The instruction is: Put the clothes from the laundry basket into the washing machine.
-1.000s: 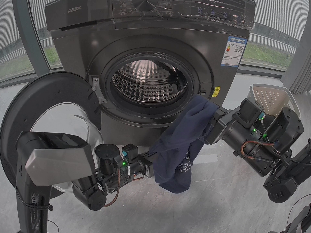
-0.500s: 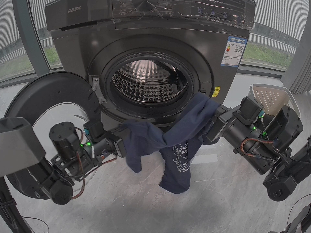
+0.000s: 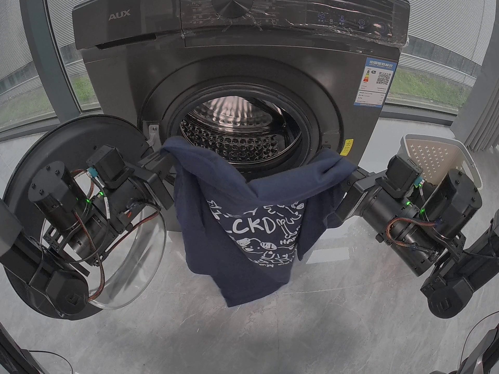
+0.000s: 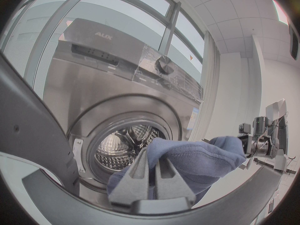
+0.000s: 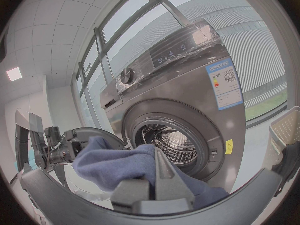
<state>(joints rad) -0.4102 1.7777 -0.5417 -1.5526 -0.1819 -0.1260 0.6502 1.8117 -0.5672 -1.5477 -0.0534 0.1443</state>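
Note:
A navy blue T-shirt point(image 3: 244, 219) with white print hangs spread out in front of the washing machine's open drum point(image 3: 240, 129). My left gripper point(image 3: 165, 158) is shut on its left shoulder, just left of the drum opening. My right gripper point(image 3: 347, 178) is shut on the right shoulder, at the drum's lower right. In the left wrist view the fingers point(image 4: 142, 169) pinch the blue T-shirt point(image 4: 197, 163). The right wrist view shows the blue T-shirt point(image 5: 118, 166) bunched over my right gripper point(image 5: 153, 166). The white laundry basket point(image 3: 436, 154) stands at the right with dark clothing inside.
The washer door point(image 3: 67, 151) is swung open to the left, behind my left arm. Grey tiled floor point(image 3: 322, 328) lies below the hanging shirt. Windows stand behind the machine.
My left gripper took hold of the shirt's lower part and rose up and leftward to the drum's left rim, spreading the shirt wide. My right gripper stayed almost still.

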